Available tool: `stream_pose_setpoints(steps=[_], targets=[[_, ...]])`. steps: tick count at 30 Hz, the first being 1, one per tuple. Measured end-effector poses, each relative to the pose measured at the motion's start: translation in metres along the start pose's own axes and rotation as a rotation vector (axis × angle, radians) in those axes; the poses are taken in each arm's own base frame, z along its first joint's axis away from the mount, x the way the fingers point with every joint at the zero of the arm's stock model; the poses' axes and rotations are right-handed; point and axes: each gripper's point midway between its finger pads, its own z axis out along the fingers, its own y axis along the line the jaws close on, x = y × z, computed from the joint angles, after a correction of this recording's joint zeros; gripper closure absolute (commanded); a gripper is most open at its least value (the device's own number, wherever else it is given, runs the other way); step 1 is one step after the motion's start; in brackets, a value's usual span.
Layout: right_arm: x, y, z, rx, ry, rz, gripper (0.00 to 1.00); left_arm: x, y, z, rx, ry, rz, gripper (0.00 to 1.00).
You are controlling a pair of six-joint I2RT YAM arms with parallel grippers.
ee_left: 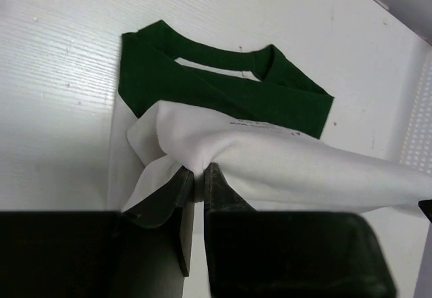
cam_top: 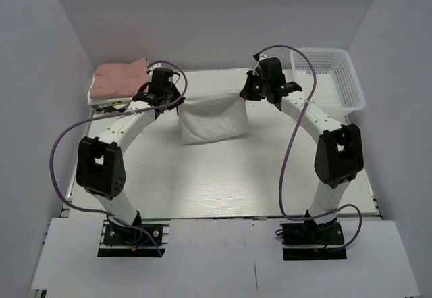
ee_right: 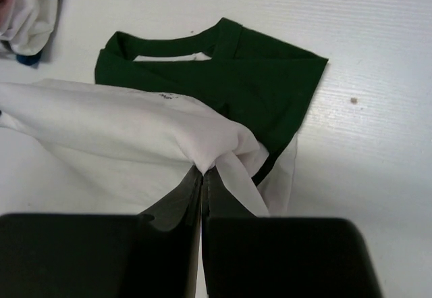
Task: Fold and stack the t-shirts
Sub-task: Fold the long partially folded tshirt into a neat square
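The cream-white t-shirt (cam_top: 212, 122) with dark green collar and sleeves hangs stretched between both grippers above the table's far middle. My left gripper (cam_top: 177, 98) is shut on its left edge; the left wrist view shows the pinch (ee_left: 198, 171) and the green collar part (ee_left: 223, 88) lying below. My right gripper (cam_top: 246, 92) is shut on the right edge, and its own view shows that pinch (ee_right: 204, 169) above the green part (ee_right: 236, 82). A folded dusty pink t-shirt (cam_top: 120, 78) lies on a stack at the far left.
A white plastic mesh basket (cam_top: 327, 78) stands at the far right. White cloth lies under the pink shirt at the stack's edge (cam_top: 101, 102), also showing in the right wrist view (ee_right: 27, 14). White walls close in the table on three sides.
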Motion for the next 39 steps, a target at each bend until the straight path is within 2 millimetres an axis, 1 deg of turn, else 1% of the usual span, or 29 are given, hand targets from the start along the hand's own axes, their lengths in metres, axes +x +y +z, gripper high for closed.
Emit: stream_pose_setpoints(steps=[3, 8, 9, 10, 11, 12, 13, 14, 15, 17, 18, 20, 21, 22, 25, 27, 28, 30, 32, 34, 36, 38, 39], targets=[[0.000, -0.010, 0.026, 0.002, 0.023, 0.002, 1.00, -0.002, 0.005, 0.025, -0.022, 0.010, 0.002, 1.00], [-0.002, -0.030, 0.066, -0.006, 0.013, 0.014, 1.00, -0.005, 0.010, 0.070, -0.036, 0.007, 0.029, 1.00], [-0.003, -0.034, 0.074, -0.008, 0.006, 0.015, 1.00, -0.004, 0.011, 0.080, -0.040, 0.011, 0.032, 0.90], [-0.004, -0.038, 0.083, -0.010, 0.001, 0.017, 0.91, -0.004, 0.012, 0.091, -0.045, 0.013, 0.035, 0.81], [-0.005, -0.041, 0.092, -0.016, 0.000, 0.019, 0.85, -0.004, 0.013, 0.100, -0.050, 0.018, 0.037, 0.77], [-0.009, -0.042, 0.103, -0.035, -0.005, 0.015, 0.74, -0.006, 0.014, 0.111, -0.055, 0.019, 0.038, 0.66], [-0.014, -0.044, 0.115, -0.055, -0.015, 0.010, 0.28, -0.008, 0.016, 0.120, -0.062, 0.019, 0.042, 0.30], [-0.018, -0.046, 0.126, -0.074, -0.023, 0.006, 0.10, -0.009, 0.021, 0.128, -0.075, 0.019, 0.049, 0.09], [-0.021, -0.048, 0.136, -0.090, -0.027, -0.004, 0.10, -0.011, 0.025, 0.135, -0.087, 0.018, 0.046, 0.00], [-0.023, -0.054, 0.151, -0.111, -0.031, -0.027, 0.10, -0.015, 0.035, 0.141, -0.114, 0.019, 0.034, 0.00], [-0.022, -0.057, 0.154, -0.113, -0.025, -0.028, 0.10, -0.019, 0.038, 0.141, -0.124, 0.017, 0.030, 0.00], [-0.017, -0.061, 0.154, -0.109, -0.005, -0.027, 0.10, -0.026, 0.043, 0.139, -0.137, 0.009, 0.025, 0.00], [-0.019, -0.061, 0.151, -0.110, -0.011, -0.032, 0.10, -0.031, 0.044, 0.136, -0.141, 0.000, 0.022, 0.00], [-0.016, -0.061, 0.146, -0.112, -0.012, -0.035, 0.10, -0.035, 0.044, 0.132, -0.138, -0.006, 0.026, 0.00], [0.002, -0.054, 0.119, -0.130, 0.014, -0.024, 0.10, -0.035, 0.037, 0.113, -0.091, -0.003, 0.049, 0.00], [0.012, -0.041, 0.095, -0.169, 0.020, -0.014, 0.10, -0.025, 0.022, 0.097, -0.008, 0.027, 0.076, 0.00], [0.012, -0.033, 0.086, -0.194, 0.014, -0.012, 0.10, -0.019, 0.012, 0.090, 0.042, 0.044, 0.086, 0.00], [0.007, -0.015, 0.076, -0.254, -0.007, -0.011, 0.10, -0.008, -0.005, 0.085, 0.123, 0.073, 0.105, 0.00], [0.000, -0.001, 0.073, -0.312, -0.031, -0.009, 0.10, 0.002, -0.017, 0.086, 0.182, 0.099, 0.116, 0.00], [0.003, 0.008, 0.077, -0.352, -0.026, 0.003, 0.10, 0.017, -0.020, 0.094, 0.204, 0.141, 0.122, 0.00], [0.009, 0.011, 0.087, -0.378, -0.012, 0.018, 0.10, 0.029, -0.017, 0.107, 0.199, 0.175, 0.124, 0.00], [0.018, 0.008, 0.105, -0.385, 0.014, 0.038, 0.10, 0.043, -0.006, 0.126, 0.173, 0.213, 0.122, 0.00], [0.025, 0.004, 0.116, -0.381, 0.032, 0.051, 0.10, 0.051, 0.002, 0.135, 0.155, 0.234, 0.119, 0.00]])
